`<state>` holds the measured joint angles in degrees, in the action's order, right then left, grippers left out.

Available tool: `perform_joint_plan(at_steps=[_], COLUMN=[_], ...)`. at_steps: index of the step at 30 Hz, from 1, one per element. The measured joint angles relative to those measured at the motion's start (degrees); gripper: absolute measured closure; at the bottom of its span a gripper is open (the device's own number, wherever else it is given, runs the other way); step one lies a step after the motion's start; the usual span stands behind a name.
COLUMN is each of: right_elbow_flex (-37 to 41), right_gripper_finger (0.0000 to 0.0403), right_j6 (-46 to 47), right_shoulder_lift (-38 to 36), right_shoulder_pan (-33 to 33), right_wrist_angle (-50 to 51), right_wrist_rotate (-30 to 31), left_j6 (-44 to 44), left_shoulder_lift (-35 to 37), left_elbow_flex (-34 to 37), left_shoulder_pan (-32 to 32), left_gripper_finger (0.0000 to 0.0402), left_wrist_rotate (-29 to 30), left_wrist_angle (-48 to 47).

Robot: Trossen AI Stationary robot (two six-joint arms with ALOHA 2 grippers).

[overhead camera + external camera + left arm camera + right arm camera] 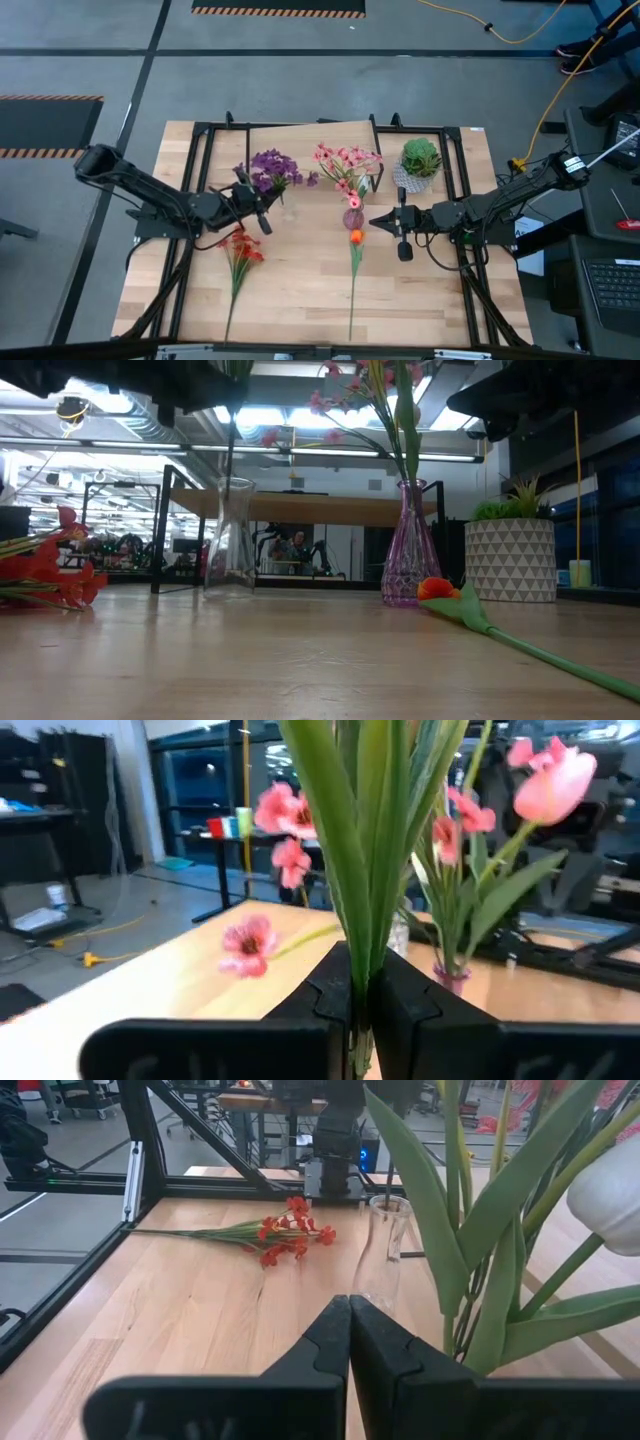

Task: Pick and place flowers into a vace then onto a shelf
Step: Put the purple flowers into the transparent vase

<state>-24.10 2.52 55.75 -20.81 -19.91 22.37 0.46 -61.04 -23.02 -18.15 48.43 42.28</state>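
My left gripper (262,212) is shut on a bunch of purple flowers (271,170), held above a clear glass vase (230,535) that stands on the table. The bunch's thin stem end (232,430) points down at the vase's mouth. Pink flowers (347,163) stand in a purple vase (408,545). A red bunch (241,246) and an orange flower (355,238) lie flat on the table. My right gripper (378,222) is shut and empty, next to the purple vase on the table's right side. The shelf (320,510) stands behind the vases. My left gripper pinches the purple bunch's green stems and leaves (358,955) between its two fingers (322,995), coming level from the table's left and lying across the stems. The bunch stands about upright and is lifted clear, blossoms above the fingers and stem end hanging below them.
A round green plant in a white patterned pot (419,162) stands at the far right. A black metal frame (200,150) borders the table. Bare wood (300,290) lies between the red bunch and the orange flower's long stem (351,295).
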Motion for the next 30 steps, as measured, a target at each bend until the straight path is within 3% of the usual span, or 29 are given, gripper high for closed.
perform_joint_plan(at_steps=[11, 30], right_elbow_flex=[0.0, 0.0], right_gripper_finger=[0.0389, 0.0389], right_j6=[0.0, -0.2], right_shoulder_lift=[0.0, 0.0], right_shoulder_pan=[0.0, 0.0], right_wrist_angle=[0.0, 0.0], right_wrist_rotate=[0.0, 0.0], left_j6=[-3.3, -3.6], left_shoulder_lift=[-3.6, -13.1], left_elbow_flex=[2.0, 1.9], left_shoulder_pan=[3.0, 3.0], left_gripper_finger=[0.0384, 0.0384], left_wrist_rotate=[-5.6, -4.6], left_wrist_angle=[0.1, 6.1])
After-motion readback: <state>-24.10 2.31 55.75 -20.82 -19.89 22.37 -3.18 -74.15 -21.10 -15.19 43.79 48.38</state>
